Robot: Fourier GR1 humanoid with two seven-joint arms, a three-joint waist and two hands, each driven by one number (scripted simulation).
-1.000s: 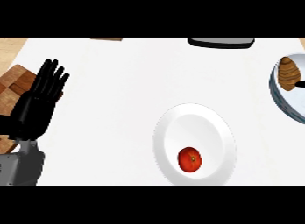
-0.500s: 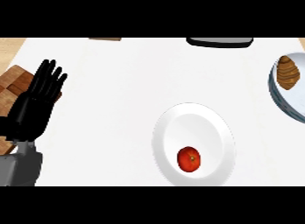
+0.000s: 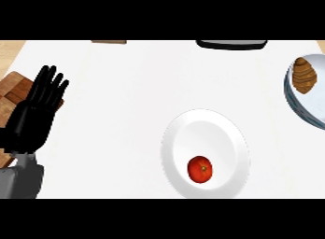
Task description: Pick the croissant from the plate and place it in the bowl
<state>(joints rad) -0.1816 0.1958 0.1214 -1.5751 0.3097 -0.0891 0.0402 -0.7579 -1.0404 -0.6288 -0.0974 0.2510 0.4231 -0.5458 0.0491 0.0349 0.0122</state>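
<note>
White surface (image 3: 124, 93) is filling most of the frame, with light wood showing at the upper corners. Nearest, at the lower left, a grey forearm is coming in from the bottom edge, and above it the left hand (image 3: 33, 116) is resting released, fingers straight and pointing up, partly lying over a wooden board (image 3: 7, 91) at the left edge. Right of centre, low in the frame, a white plate (image 3: 205, 126) is carrying a red tomato (image 3: 200, 169) in its lower part. Farther up, at the right edge, the bowl (image 3: 317, 105) is holding the croissant (image 3: 304, 74) against its upper left wall. Along the top edge a dark object (image 3: 230, 44) and a brown object (image 3: 109, 41) are peeking in. The right hand is not showing.
</note>
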